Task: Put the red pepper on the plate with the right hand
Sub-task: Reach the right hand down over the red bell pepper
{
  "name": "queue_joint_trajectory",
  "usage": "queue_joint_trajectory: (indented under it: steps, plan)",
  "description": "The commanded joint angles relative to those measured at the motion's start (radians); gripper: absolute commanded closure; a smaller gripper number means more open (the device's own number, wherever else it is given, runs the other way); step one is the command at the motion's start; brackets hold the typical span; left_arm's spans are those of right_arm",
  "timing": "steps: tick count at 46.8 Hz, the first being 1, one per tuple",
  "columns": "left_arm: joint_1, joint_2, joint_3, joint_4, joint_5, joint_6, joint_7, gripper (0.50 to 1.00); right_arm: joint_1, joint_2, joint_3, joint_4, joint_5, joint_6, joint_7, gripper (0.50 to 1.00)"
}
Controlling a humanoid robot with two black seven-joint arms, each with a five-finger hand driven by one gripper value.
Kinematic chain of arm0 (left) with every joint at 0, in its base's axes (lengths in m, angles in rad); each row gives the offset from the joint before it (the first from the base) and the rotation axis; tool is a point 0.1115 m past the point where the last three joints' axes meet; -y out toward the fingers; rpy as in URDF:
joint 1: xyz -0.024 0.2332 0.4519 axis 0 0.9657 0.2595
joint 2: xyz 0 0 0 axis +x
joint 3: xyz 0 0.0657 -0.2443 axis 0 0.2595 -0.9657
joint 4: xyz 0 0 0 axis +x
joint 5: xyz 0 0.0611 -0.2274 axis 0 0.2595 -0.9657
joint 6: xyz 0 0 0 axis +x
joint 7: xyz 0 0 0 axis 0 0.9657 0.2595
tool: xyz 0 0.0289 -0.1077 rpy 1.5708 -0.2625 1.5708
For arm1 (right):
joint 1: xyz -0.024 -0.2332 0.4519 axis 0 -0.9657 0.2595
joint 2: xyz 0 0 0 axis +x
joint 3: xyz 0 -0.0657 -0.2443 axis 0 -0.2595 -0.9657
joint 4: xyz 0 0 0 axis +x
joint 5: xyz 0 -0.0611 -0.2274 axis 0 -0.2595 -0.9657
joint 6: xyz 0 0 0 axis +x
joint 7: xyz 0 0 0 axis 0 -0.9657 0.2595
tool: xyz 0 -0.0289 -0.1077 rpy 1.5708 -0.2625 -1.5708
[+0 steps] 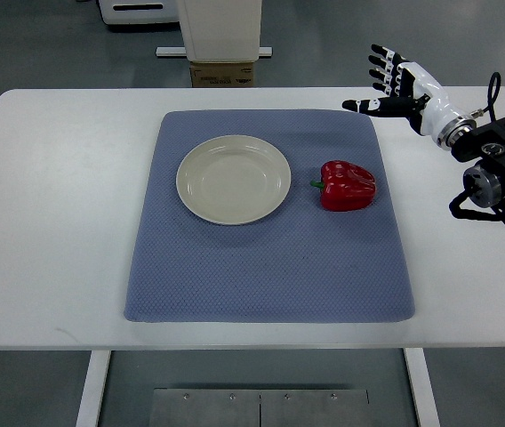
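A red pepper point(348, 185) lies on its side on the blue mat point(268, 267), its green stem pointing left. Just left of it sits a cream round plate point(234, 178), with nothing on it. My right hand point(388, 82) hovers above the table's back right, beyond the mat's far right corner, its fingers spread and holding nothing. It is well up and to the right of the pepper. Only a small black bit of the left arm shows, at the left edge.
The white table point(57, 222) carries the mat. Behind its far edge stand a white post with a cardboard box point(223, 73) at its foot. The right arm's black joints and cables point(501, 178) hang over the table's right edge.
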Motion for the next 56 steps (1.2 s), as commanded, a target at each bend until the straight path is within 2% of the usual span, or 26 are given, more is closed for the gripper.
queue_joint_trajectory:
  steps: [1, 9, 17, 29, 56]
  plan:
    - [0.000, 0.000, 0.000, 0.000, 0.000, 0.000, -0.001, 0.500, 0.023, -0.035, -0.074, 0.040, -0.002, 0.014, 0.001, 0.500]
    - [0.000, 0.000, 0.000, 0.000, 0.000, 0.000, -0.001, 0.500, 0.085, -0.061, -0.191, 0.092, -0.012, 0.019, 0.004, 0.500]
    - [-0.001, 0.000, 0.000, 0.000, 0.000, 0.000, -0.001, 0.500, 0.140, -0.074, -0.304, 0.097, -0.097, 0.022, 0.010, 0.500]
    - [0.000, 0.000, 0.000, 0.000, 0.000, 0.000, -0.001, 0.500, 0.214, -0.086, -0.424, 0.177, -0.157, 0.057, 0.016, 0.500]
    - [0.000, 0.000, 0.000, 0.000, 0.000, 0.000, -0.001, 0.500, 0.215, -0.084, -0.562, 0.166, -0.259, 0.054, 0.029, 0.500]
